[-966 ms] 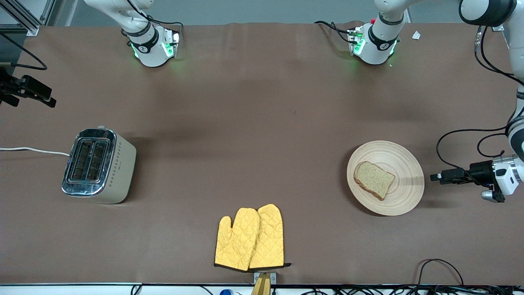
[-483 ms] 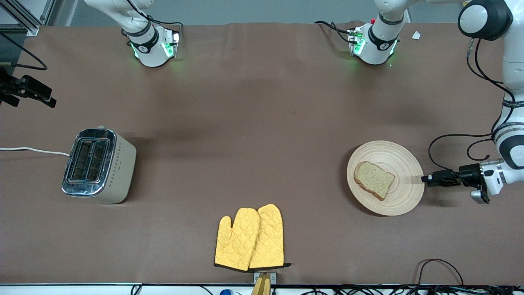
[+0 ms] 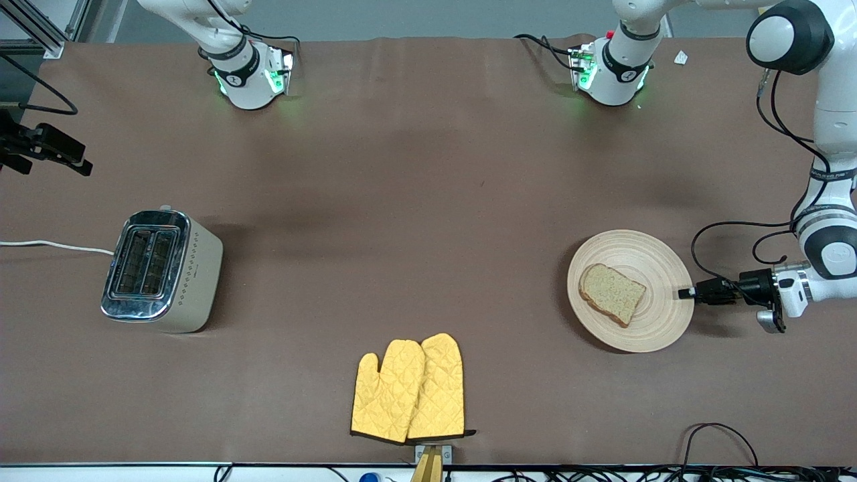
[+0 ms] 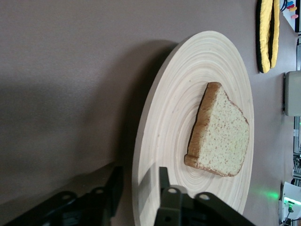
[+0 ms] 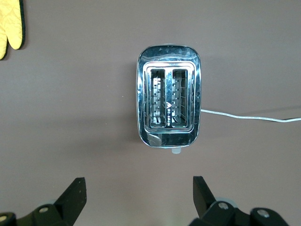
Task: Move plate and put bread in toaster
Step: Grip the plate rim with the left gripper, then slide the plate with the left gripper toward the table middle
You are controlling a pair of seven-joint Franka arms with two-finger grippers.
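Note:
The pale wooden plate [image 3: 663,268] [image 4: 174,103] lies toward the left arm's end of the table, with the slice of bread [image 3: 611,293] [image 4: 221,139] flat on it. My left gripper [image 3: 684,293] [image 4: 139,176] is low at the plate's rim, at the edge toward the left arm's end. One finger sits over the rim and the other under it, with a small gap still showing. The beige toaster [image 3: 161,268] [image 5: 168,96] stands at the right arm's end, both slots empty. My right gripper [image 3: 73,161] [image 5: 138,193] waits up in the air near it, wide open and empty.
A pair of yellow oven mitts [image 3: 410,388] [image 4: 266,35] [image 5: 9,23] lies near the table's front edge, midway between toaster and plate. The toaster's white cord [image 3: 53,246] [image 5: 249,117] runs off toward the right arm's end.
My left gripper has slid in toward the plate until its fingers straddle the rim, and its jaws have narrowed. Plate, bread, toaster and right arm have not moved.

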